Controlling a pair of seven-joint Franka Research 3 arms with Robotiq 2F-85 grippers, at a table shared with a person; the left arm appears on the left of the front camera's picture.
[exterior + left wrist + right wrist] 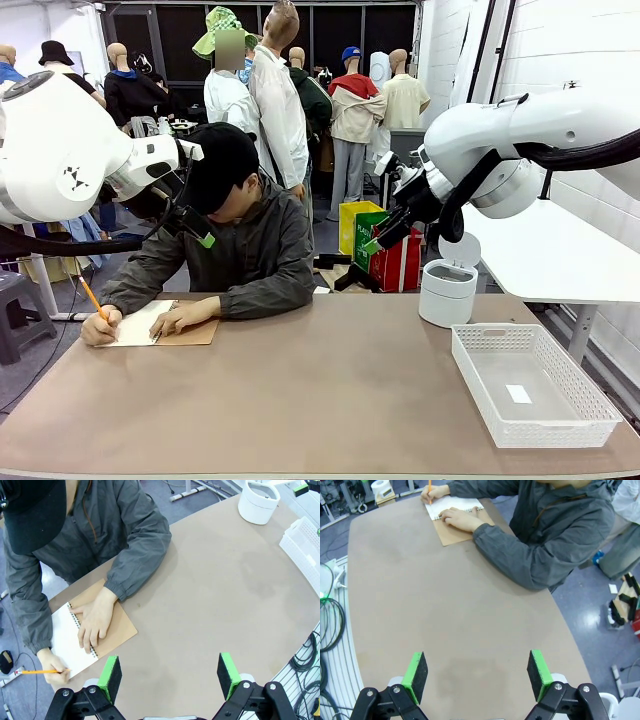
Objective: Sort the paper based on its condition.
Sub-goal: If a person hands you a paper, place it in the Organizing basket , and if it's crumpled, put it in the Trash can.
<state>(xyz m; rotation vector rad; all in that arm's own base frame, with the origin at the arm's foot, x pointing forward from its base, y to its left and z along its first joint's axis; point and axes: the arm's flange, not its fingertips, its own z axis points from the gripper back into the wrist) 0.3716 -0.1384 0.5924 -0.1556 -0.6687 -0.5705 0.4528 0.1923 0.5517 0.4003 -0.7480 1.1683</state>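
A person sits at the far left of the table and writes with an orange pencil [92, 298] on the white page of a spiral notebook [140, 325] with a brown kraft cover [122, 625]. The person's other hand [95, 625] lies flat across the spiral. The paper as a loose sheet is out of view. My left gripper [170, 672] hangs open above the table, well short of the notebook [62, 635]. My right gripper [477, 672] is open too, high over bare tabletop, with the notebook [452, 505] far ahead. Both grippers are empty.
A white plastic basket [497, 329] stands at the right front of the table with a small white slip on its bottom. A white round bin [447, 290] with its lid raised stands behind it. The brown tabletop between them and the person is bare.
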